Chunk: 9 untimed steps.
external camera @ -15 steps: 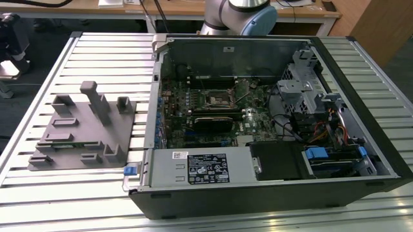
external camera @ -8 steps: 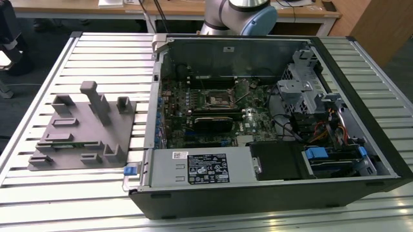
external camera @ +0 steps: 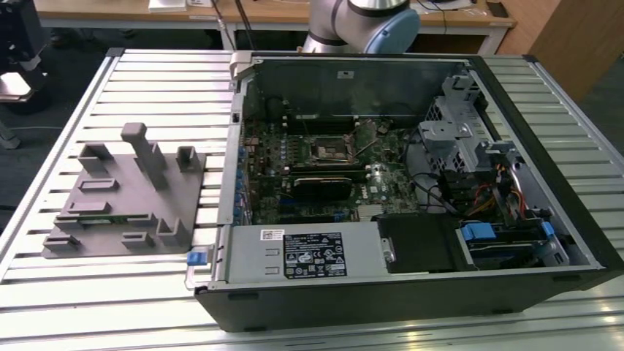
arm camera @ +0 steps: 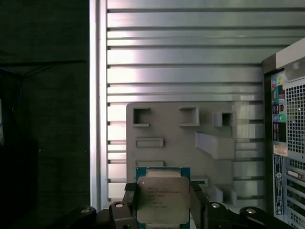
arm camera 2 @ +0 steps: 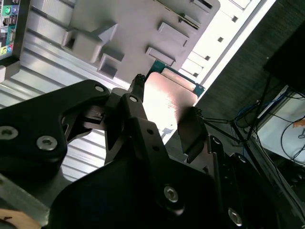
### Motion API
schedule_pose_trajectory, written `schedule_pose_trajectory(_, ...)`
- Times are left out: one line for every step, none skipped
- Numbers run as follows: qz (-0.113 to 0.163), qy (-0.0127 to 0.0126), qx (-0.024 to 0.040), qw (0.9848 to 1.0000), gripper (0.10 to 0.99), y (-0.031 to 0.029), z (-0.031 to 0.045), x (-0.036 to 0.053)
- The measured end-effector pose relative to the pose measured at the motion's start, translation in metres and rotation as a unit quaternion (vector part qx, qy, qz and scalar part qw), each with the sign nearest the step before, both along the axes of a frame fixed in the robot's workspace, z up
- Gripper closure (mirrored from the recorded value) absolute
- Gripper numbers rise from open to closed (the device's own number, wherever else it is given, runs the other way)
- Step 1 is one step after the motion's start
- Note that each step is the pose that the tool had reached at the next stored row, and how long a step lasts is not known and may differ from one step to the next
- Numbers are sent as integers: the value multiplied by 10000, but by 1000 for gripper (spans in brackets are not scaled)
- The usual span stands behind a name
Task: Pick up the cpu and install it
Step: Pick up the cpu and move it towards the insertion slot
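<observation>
Arm [external camera: 364, 17]: in the exterior view its grey-and-blue joint sat at the far edge, behind the open computer case [external camera: 390, 301]. Both wrist cameras looked down on the slatted table [arm camera: 190, 47], so the tool end was pointed downward, over the table and outside the case.

Gripper [arm camera 2: 167, 98]: clamped on the cpu [arm camera 2: 169, 102]. The black fingers [arm camera 2: 136, 112] pressed on two opposite edges of the chip, and no gap showed between pads and chip. In the first wrist view the gripper [arm camera: 163, 204] held the cpu [arm camera: 163, 199] with its pale metal top towards the camera and a green board edge showing around it.

Cpu location: in the gripper, lifted clear of the table. In the first wrist view it overlapped one edge of the grey fixture plate [arm camera: 171, 124]. That plate lay on the table beside the case's port panel [arm camera: 286, 119].

In the exterior view the fixture plate [external camera: 117, 212] lay to the exterior view's left of the case. The socket frame [external camera: 329, 150] sat mid-motherboard with a dark centre. The cpu was not yet in it.
</observation>
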State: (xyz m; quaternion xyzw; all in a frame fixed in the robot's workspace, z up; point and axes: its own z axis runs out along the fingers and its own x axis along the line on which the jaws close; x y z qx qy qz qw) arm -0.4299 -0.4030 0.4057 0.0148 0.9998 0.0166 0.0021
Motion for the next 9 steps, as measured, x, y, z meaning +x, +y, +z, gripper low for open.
schedule_pose_trajectory(0,0,0,10000,553,0,0,28)
schedule_pose_trajectory(0,0,0,10000,553,0,0,53)
schedule_pose_trajectory(0,1,0,10000,553,1,1,77)
schedule_pose_trajectory(0,1,0,10000,553,1,1,104)
schedule_pose_trajectory(0,0,0,10000,553,1,0,133)
schedule_pose_trajectory(0,0,0,10000,553,1,0,160)
schedule_pose_trajectory(0,0,0,10000,553,1,0,183)
schedule_pose_trajectory(0,1,0,10000,553,1,0,204)
schedule_pose_trajectory(0,0,0,10000,553,1,0,224)
